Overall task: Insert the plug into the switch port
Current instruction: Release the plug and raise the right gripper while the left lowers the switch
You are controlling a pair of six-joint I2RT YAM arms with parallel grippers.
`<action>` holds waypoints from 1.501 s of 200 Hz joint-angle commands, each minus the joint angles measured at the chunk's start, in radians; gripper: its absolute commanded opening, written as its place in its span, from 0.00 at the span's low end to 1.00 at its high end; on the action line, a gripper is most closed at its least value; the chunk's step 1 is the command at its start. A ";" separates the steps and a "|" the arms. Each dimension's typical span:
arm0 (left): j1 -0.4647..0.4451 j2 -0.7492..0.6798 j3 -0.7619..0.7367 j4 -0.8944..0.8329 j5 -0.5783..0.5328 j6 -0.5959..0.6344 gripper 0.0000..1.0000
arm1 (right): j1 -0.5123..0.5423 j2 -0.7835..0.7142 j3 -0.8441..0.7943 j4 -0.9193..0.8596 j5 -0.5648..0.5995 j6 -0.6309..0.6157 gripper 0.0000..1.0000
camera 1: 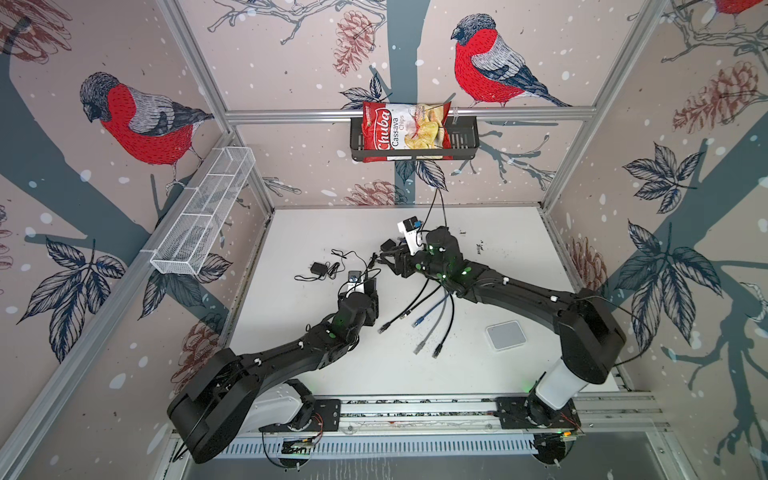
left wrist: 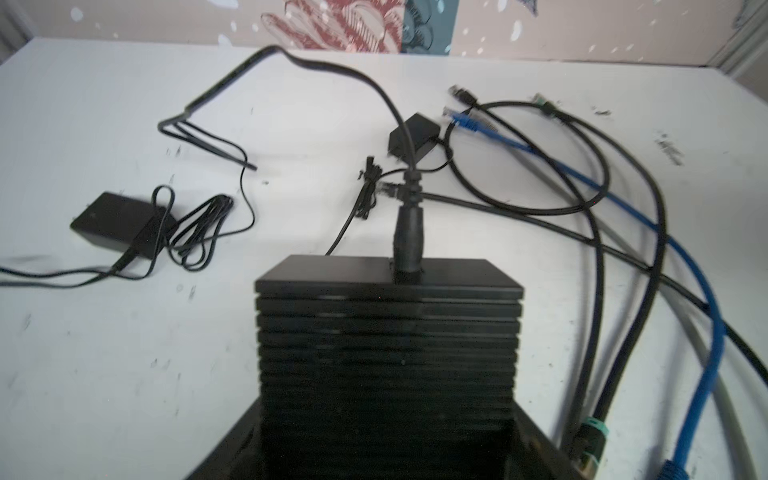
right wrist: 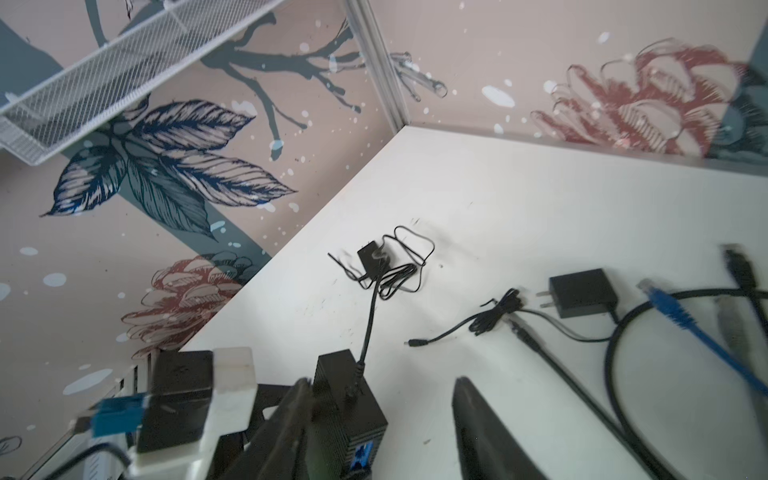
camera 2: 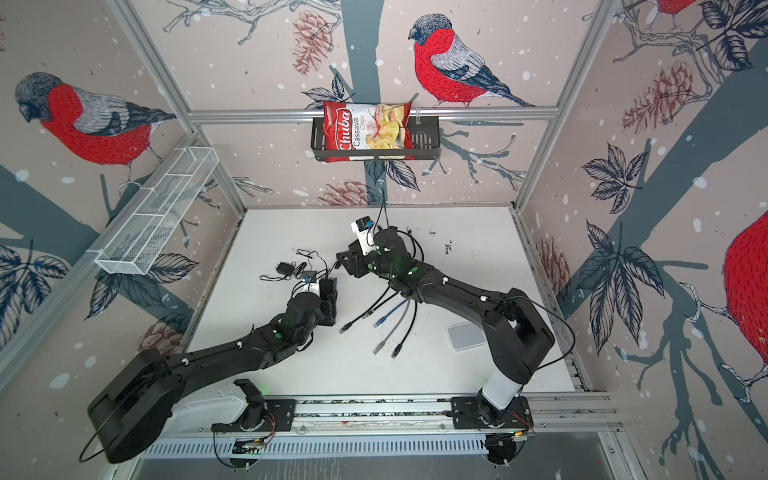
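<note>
While left claw [left wrist: 384,436] grasps the switch [left wrist: 386,332], right claw [right wrist: 382,380] hangs released.
Seemingly light, rigid plug [left wrist: 409,237]: pinch its barrel.

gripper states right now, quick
left gripper: closed on the black switch
right gripper: jaws open, holding nothing

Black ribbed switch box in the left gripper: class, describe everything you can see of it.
The black ribbed switch box looks like matte plastic, with parallel grooves across its side. The left gripper clamps it. A black barrel plug sits in its smooth end face, its thin cable arching away. The right wrist view shows a blue patch on another face.
</note>
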 commanded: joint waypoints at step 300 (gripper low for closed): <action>0.125 0.457 0.357 -0.438 0.236 0.020 0.91 | -0.179 -0.181 -0.185 -0.072 0.325 -0.081 0.90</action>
